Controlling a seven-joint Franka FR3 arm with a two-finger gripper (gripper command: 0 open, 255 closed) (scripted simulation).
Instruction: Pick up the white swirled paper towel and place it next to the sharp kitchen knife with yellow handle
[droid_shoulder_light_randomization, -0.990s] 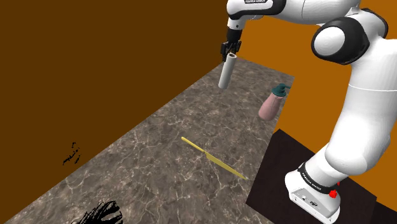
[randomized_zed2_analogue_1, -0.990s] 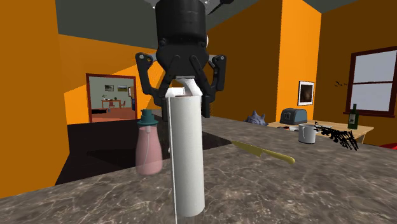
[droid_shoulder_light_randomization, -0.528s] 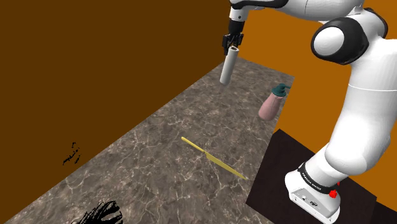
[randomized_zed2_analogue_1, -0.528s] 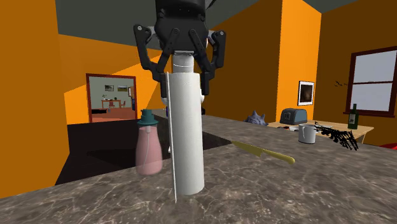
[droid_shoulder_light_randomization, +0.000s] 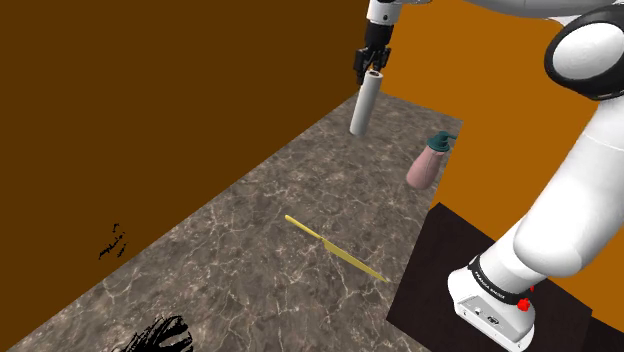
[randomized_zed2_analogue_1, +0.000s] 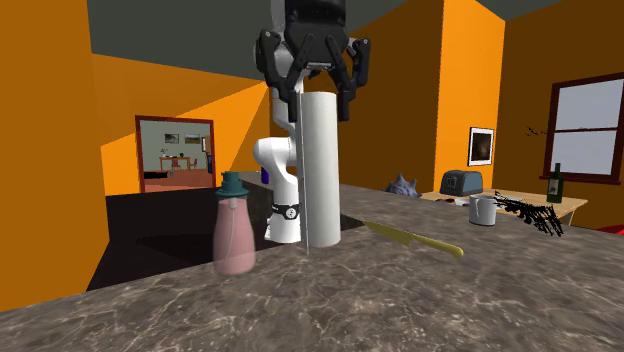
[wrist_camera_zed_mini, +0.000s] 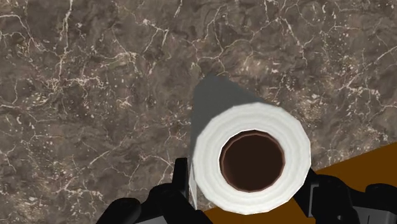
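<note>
Shoulder view: your gripper (droid_shoulder_light_randomization: 372, 68) was listed high over the far end of the marbled countertop (droid_shoulder_light_randomization: 230, 250), its fingers clamped on the top end of one white paper towel roll (droid_shoulder_light_randomization: 365, 105), which hung straight below them. One yellow-handled knife (droid_shoulder_light_randomization: 335, 250) lay flat on the countertop, well apart from the fingers and nearer the stand (droid_shoulder_light_randomization: 440, 290). One pink bottle with a teal cap (droid_shoulder_light_randomization: 425, 165) stood between the fingers and the stand, at the countertop's edge. Second exterior view: you had the gripper (randomized_zed2_analogue_1: 312, 80) closed on the roll (randomized_zed2_analogue_1: 320, 170) from both sides, the roll upright beneath the fingers; the bottle (randomized_zed2_analogue_1: 235, 235) stood to one side below them, the knife (randomized_zed2_analogue_1: 415, 238) lay on the other side. Wrist view: the two fingers (wrist_camera_zed_mini: 181, 181) pressed against the roll's (wrist_camera_zed_mini: 251, 159) sides, its brown core facing you, with countertop (wrist_camera_zed_mini: 95, 95) beyond it.
</note>
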